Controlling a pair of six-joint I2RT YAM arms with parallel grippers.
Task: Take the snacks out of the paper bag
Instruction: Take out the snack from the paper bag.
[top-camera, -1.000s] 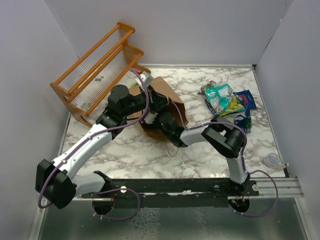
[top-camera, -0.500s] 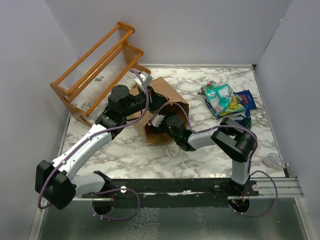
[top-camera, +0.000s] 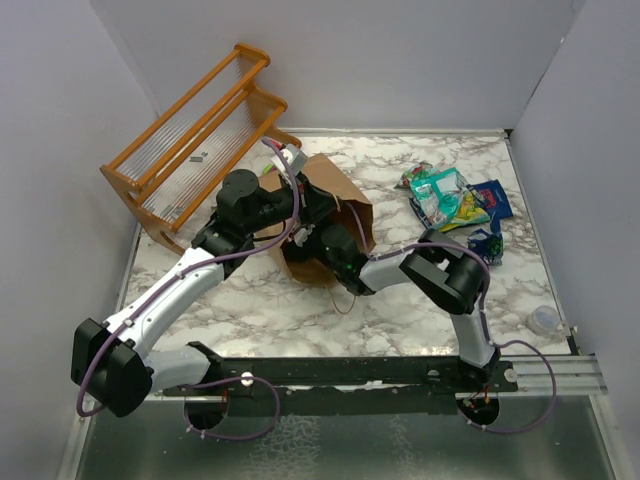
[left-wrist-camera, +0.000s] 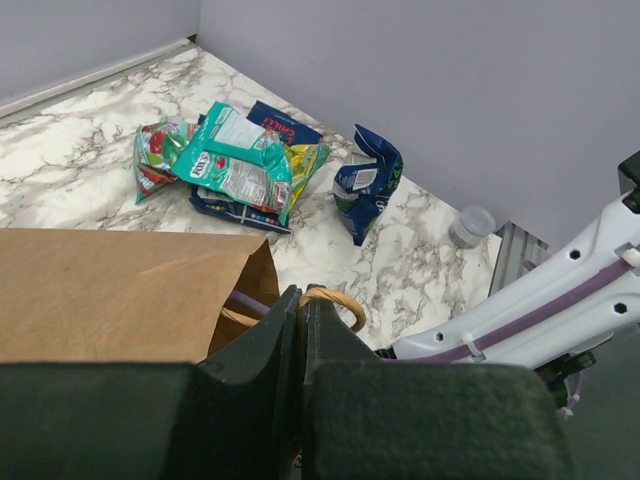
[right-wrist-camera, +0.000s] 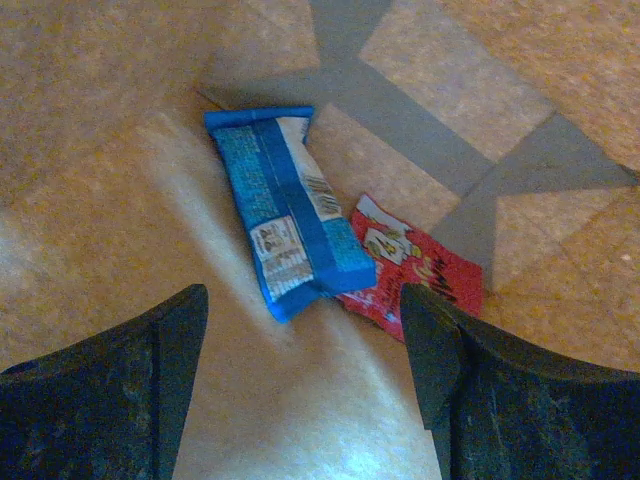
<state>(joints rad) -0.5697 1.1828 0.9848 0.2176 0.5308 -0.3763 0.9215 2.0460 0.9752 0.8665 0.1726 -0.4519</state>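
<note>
Top external: the paper bag lies on its side on the marble table, mouth toward the arms, near the orange rack. The left arm is at its rim and the right arm reaches inside. A pile of snacks sits well apart on the right.

Left wrist: the left gripper is pinched tight on the bag's handle, which loops out beside it. A teal packet and a dark blue packet lie out on the marble.

Right wrist: the right gripper is spread wide inside the bag, holding nothing. Just ahead of it, a blue packet overlaps a red packet.
</note>
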